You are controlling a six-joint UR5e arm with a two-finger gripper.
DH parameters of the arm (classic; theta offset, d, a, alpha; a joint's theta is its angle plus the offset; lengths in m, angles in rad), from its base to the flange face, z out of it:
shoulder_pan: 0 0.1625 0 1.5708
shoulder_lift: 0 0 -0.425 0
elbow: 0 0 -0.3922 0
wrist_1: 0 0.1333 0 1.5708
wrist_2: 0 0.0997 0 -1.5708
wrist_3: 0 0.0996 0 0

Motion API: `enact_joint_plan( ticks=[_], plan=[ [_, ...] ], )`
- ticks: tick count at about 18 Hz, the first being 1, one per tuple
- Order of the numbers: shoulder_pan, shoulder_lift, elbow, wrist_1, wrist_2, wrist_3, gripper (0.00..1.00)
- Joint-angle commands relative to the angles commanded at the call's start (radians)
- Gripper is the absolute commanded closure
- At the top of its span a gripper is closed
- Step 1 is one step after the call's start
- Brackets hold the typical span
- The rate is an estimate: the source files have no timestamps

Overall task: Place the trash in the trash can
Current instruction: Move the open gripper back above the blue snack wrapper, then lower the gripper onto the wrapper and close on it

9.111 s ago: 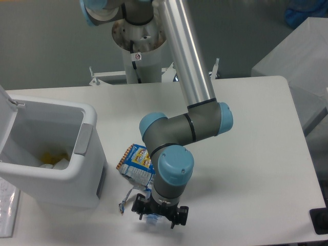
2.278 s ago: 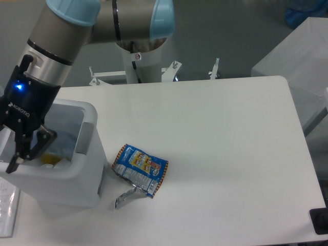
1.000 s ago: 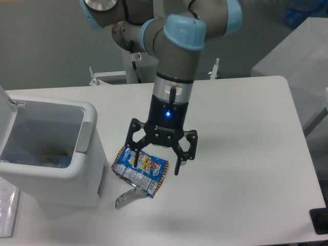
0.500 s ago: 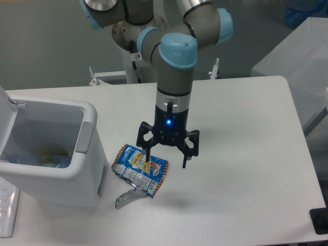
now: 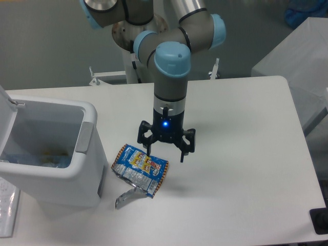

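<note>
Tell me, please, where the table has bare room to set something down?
The right half of the table, from the pincer to the far edge, is bare. It is crowded on the left: the trash can and blue snack bag sit close together.

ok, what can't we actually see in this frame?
- Trash can contents: the near wall hides most of the inside, and what shows at the bottom is too blurred to name.
- Trash can lid: cut off by the left edge.
- Snack bag print: too small to read.
- Gripper height: fingers open beside the bag's upper right edge, but one view cannot show contact with bag or table.
</note>
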Motion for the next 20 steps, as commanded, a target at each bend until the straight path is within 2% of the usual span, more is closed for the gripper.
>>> enact_joint_plan(
  ticks=[4, 5, 7, 9, 11, 15, 20],
  plan=[
    [-0.031, -0.037, -0.034, 0.002, 0.042, 0.000, 0.00],
    [-0.041, -0.060, -0.020, 0.003, 0.042, 0.003, 0.00],
    [-0.055, -0.124, 0.049, 0.005, 0.043, 0.032, 0.00],
    [-0.100, -0.188, 0.116, 0.009, 0.043, 0.099, 0.00],
    [-0.104, -0.238, 0.170, 0.008, 0.039, 0.181, 0.00],
    [-0.109, -0.268, 0.187, 0.011, 0.032, 0.355, 0.00],
    [-0.123, -0.311, 0.215, 0.017, 0.009, 0.426, 0.00]
  ],
)
